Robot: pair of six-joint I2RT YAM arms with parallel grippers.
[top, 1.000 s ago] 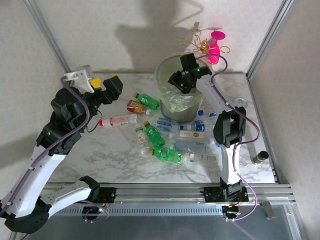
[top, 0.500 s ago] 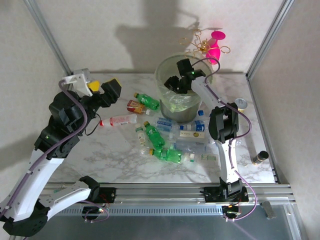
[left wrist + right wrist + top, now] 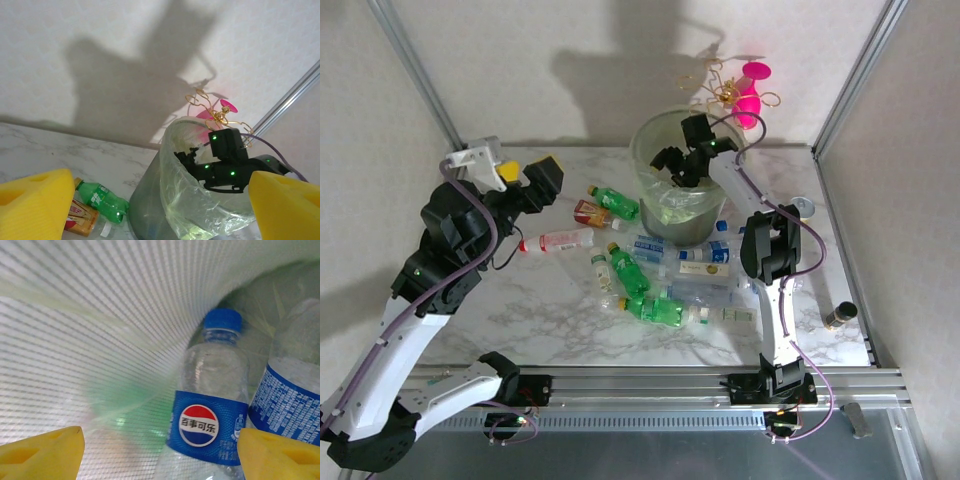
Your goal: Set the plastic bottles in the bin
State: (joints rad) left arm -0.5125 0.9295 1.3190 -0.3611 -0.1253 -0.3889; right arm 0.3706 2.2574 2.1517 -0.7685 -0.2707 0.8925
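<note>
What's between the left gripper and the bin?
In the top view, a green bottle and an orange-brown bottle lie between the left gripper and the bin.

**Materials, bin area**
bin (image 3: 145, 212): translucent plastic, finely ribbed. bag (image 3: 200, 200) lining the bin: thin glossy film. bottle (image 3: 210, 405) inside the bin: clear glossy plastic, shiny blue label. table (image 3: 540, 300) under the bin: smooth, marble-look. rail (image 3: 650, 385): brushed metal.

Bin (image 3: 692, 228) is set at rear centre of table (image 3: 520, 310), with ornament (image 3: 745, 92) behind it to the right. Bottles (image 3: 665, 285) are scattered in front and left of the bin. Two more are seen inside it, side by side. Right gripper (image 3: 682, 165) is positioned in the bin mouth, left gripper (image 3: 530, 172) well to its left. Can (image 3: 840, 317) is stood near the table's right edge.
</note>
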